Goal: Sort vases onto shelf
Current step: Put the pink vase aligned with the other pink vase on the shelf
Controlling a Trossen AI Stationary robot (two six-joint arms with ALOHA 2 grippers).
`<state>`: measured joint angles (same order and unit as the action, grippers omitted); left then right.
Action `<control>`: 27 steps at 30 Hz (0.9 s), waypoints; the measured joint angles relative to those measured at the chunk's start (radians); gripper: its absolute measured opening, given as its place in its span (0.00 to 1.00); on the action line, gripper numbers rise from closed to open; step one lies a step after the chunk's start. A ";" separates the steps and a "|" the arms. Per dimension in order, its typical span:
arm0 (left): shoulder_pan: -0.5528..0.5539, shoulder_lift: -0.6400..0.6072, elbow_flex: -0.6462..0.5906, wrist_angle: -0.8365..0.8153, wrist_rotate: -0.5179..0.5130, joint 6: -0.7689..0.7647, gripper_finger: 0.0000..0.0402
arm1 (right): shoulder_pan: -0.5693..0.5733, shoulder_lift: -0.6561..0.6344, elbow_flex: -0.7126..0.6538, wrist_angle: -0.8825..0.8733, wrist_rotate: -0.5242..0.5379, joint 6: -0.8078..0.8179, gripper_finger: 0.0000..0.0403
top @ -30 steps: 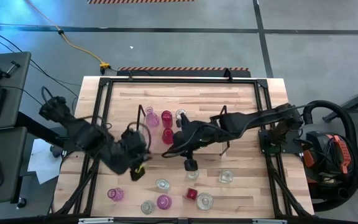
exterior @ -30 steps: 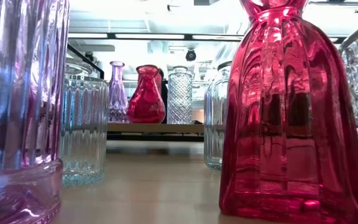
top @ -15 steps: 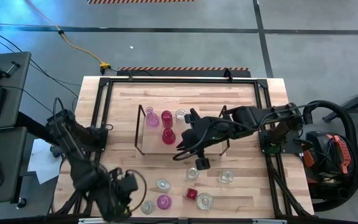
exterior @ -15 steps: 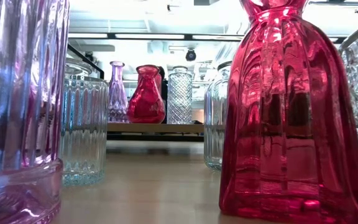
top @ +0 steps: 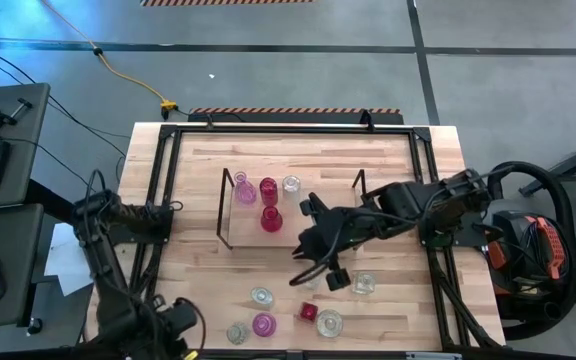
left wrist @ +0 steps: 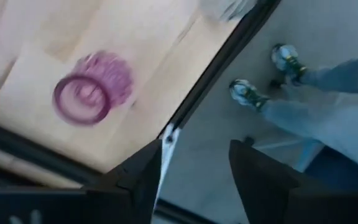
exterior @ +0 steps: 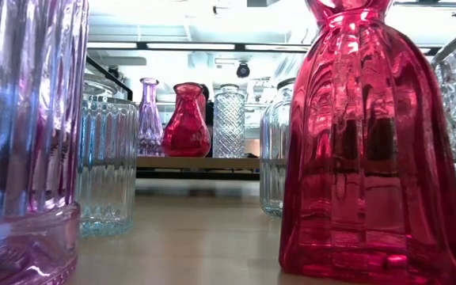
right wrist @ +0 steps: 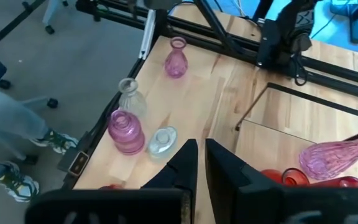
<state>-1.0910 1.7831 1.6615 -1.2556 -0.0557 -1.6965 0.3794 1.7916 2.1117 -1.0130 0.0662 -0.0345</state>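
Note:
The shelf (top: 318,205) stands mid-table on its dark wire ends and bears a pink vase (top: 245,192), two red vases (top: 268,188) and a clear one (top: 291,184). Several more vases stand on the table near its front edge, among them a clear one (top: 261,296), a pink one (top: 264,324) and a red one (top: 309,312). My left gripper (left wrist: 197,180) hangs open at the table's near left corner, pointing down past the table's edge, beside a pink vase (left wrist: 86,93). My right gripper (top: 334,277) is shut and empty, above a clear vase (top: 311,281) in front of the shelf.
A black metal frame (top: 158,170) runs round the tabletop. A person's legs and shoes (left wrist: 253,93) stand on the floor off the table's front edge, near its middle. Bare wood lies behind the shelf (top: 298,150). The low view shows vases close up (exterior: 370,142) and no gripper.
My left arm has swung from beside the shelf's left end toward the table's near left corner, sinking and tipping downward as it went. My right gripper has drawn a little toward the table's right and near edges. No vase has visibly moved.

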 joint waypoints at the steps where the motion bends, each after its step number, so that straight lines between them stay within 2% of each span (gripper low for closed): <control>1: -0.009 0.004 0.000 -0.015 0.007 -0.004 0.48 | 0.005 0.000 0.000 0.000 0.001 0.000 0.04; 5: -0.038 0.004 0.001 -0.098 0.011 0.041 0.51 | 0.028 0.000 0.000 0.000 0.009 0.007 0.04; 10: -0.034 0.003 0.001 -0.324 -0.003 0.008 0.51 | 0.042 0.000 0.000 -0.002 0.011 0.010 0.04; 13: -0.023 -0.015 0.000 -0.290 -0.057 -0.006 0.51 | 0.042 0.000 0.000 -0.002 0.019 0.014 0.04; 20: 0.012 -0.044 0.000 -0.278 -0.105 -0.012 0.50 | 0.041 0.000 -0.001 0.000 0.037 0.016 0.04; 24: 0.038 -0.109 0.000 -0.319 -0.119 0.004 0.50 | 0.041 0.000 -0.001 0.000 0.037 0.016 0.04; 27: 0.052 -0.195 0.000 -0.314 -0.208 0.004 0.50 | 0.041 0.000 -0.001 0.000 0.037 0.017 0.04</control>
<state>-1.0386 1.5882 1.6615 -1.5696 -0.2638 -1.6930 0.4206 1.7916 2.1109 -1.0130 0.1028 -0.0179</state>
